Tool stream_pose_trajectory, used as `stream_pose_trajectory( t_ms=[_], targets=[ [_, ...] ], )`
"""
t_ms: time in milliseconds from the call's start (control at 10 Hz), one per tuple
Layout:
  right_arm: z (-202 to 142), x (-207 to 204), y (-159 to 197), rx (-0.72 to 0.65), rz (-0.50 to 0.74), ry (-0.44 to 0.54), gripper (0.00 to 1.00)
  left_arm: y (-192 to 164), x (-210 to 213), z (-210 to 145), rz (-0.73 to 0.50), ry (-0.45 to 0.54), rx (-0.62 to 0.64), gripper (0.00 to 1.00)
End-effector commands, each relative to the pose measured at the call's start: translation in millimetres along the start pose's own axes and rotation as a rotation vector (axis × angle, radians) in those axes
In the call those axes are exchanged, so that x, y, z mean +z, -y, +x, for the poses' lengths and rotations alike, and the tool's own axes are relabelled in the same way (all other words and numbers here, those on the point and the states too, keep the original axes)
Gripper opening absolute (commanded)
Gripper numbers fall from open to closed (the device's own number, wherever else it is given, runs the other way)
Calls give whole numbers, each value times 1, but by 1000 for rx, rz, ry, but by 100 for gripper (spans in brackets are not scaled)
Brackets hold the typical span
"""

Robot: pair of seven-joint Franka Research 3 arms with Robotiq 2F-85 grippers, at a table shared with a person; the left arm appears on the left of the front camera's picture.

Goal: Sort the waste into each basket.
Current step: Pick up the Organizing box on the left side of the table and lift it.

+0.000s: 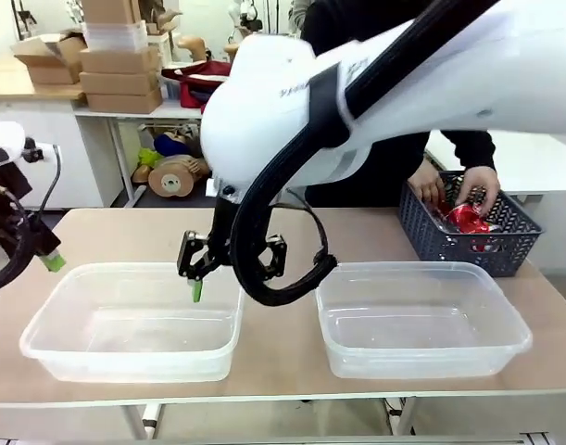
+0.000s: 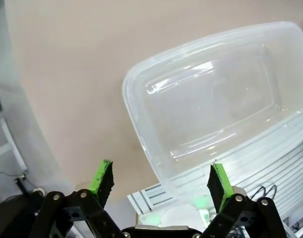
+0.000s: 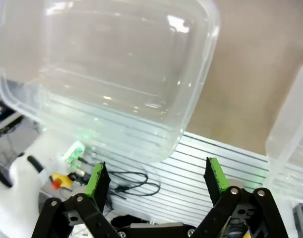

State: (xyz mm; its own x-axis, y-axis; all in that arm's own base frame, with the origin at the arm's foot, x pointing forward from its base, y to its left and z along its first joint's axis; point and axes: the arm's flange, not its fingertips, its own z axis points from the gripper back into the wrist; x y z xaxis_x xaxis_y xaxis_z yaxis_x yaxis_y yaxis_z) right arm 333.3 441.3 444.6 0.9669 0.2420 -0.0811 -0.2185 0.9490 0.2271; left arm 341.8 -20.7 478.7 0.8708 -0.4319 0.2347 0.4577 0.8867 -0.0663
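Note:
Two clear baskets stand side by side near the front edge, the left basket point(image 1: 42, 324) and the right basket point(image 1: 519, 324), both with nothing in them. My right arm reaches across the middle, and its gripper point(image 1: 208, 283) hangs open over the left basket's near right corner. That basket point(image 3: 191, 99) lies under its green pads point(image 3: 97, 181). At the picture's left edge my left gripper point(image 1: 44, 256) stands open, just above and outside the left basket point(image 2: 141, 129). Red waste cans point(image 1: 468, 220) lie in a dark grey lattice basket point(image 1: 431, 236), where a person's hands point(image 1: 477, 185) reach in.
The dark grey basket stands at the table's far right corner, right behind the right clear basket. The right arm's black cable loop point(image 1: 283, 287) hangs between the two clear baskets. A strip of bare tabletop point(image 1: 116, 232) runs behind the left basket.

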Motion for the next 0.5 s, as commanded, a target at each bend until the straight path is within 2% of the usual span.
stream_pose_trajectory(
  t_ms=[0, 200, 300, 400],
  targets=[
    [14, -28, -7, -126, -106, -16, 100, -3, -46, -3, -42, -43, 8, 100],
    [22, -38, -5, -206, -148, 20, 100, -10, -78, -14, -46, -89, 45, 100],
    [27, -43, -6, -228, -171, 14, 100, -12, -95, -21, -15, -132, 64, 100],
    [31, -49, -8, -226, -178, -1, 100, -12, -108, -27, -47, -165, 69, 100]
  ],
)
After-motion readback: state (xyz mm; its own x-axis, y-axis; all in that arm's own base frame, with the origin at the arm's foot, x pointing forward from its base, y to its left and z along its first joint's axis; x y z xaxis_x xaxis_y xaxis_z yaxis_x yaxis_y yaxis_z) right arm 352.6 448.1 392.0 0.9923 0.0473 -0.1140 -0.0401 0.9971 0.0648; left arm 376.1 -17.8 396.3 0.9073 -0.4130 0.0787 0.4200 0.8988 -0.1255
